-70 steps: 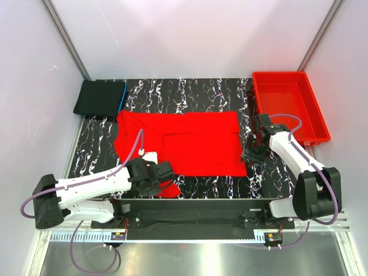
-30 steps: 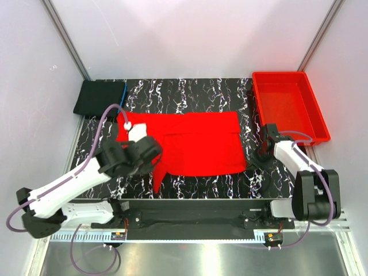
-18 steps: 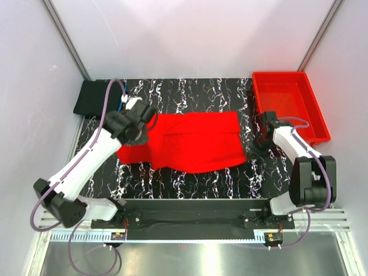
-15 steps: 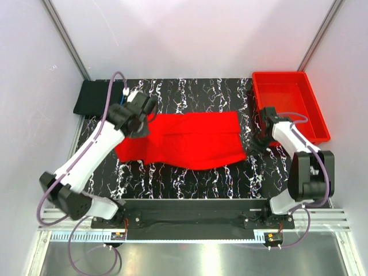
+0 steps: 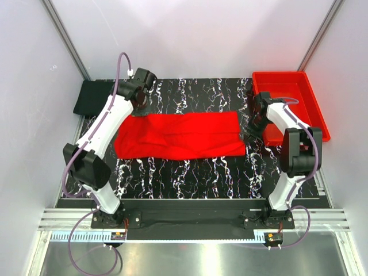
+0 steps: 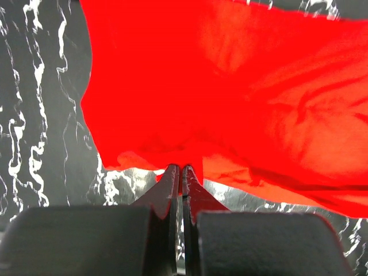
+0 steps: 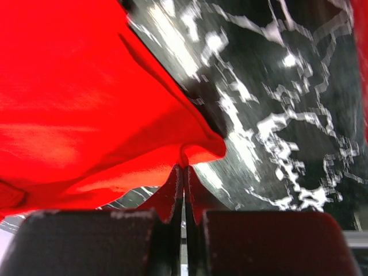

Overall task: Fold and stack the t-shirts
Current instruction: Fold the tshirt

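**A:** Shirts, where are they?
**B:** The red shirt (image 5: 178, 135) lies spread as a wide band across the middle of the desk (image 5: 190, 184). The black shirt (image 5: 95, 99) sits folded at the far left corner.
**A:** Grip?
**B:** The left fingers (image 6: 171, 179) are pinched tight on the red shirt's left edge. The right fingers (image 7: 174, 185) are pinched tight on its right edge, near the bin (image 5: 290, 95).

Swung left claw (image 6: 178, 172) from near edge to far side, folding red t-shirt (image 5: 178, 135) into a narrower band; pulled right claw (image 7: 184, 171) farther back.
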`<control>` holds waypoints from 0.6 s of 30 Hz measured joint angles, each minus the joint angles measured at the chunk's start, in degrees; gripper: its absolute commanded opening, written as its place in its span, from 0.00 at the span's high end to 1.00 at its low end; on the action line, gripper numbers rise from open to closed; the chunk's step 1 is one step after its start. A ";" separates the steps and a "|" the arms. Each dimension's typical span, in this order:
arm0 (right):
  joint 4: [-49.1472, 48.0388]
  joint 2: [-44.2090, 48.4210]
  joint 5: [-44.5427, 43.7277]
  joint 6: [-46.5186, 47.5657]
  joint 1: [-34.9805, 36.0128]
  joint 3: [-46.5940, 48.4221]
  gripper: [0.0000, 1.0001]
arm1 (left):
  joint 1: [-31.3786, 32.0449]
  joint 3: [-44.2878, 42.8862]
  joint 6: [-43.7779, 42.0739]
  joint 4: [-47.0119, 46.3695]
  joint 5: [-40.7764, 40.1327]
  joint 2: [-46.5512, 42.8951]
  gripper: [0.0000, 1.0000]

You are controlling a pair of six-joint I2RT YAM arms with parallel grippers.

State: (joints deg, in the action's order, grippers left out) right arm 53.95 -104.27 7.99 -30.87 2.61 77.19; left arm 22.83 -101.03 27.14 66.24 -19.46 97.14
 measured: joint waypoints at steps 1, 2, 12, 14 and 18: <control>0.09 -1.20 0.22 0.28 0.00 1.51 1.00 | -0.46 -1.40 -0.26 0.04 0.20 0.90 1.00; 0.20 -2.40 0.31 0.55 0.00 2.84 1.00 | -0.90 -2.75 -0.46 0.02 0.26 1.70 1.00; 2.62 -11.37 1.68 1.57 -0.02 12.63 1.00 | -5.18 -9.92 -2.12 0.22 1.29 7.78 1.00; 2.99 -12.55 2.19 1.57 -0.02 13.79 1.00 | -5.68 -10.27 -2.29 0.28 1.22 8.70 1.00; 3.61 -14.34 2.71 1.68 -0.04 16.26 1.00 | -6.62 -10.27 -2.86 0.24 1.18 9.31 1.00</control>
State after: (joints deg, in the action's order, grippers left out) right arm 57.56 -118.61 10.70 -29.19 2.57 93.45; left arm 16.21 -111.31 24.27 66.48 -18.28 106.45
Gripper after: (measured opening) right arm 0.012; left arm 0.016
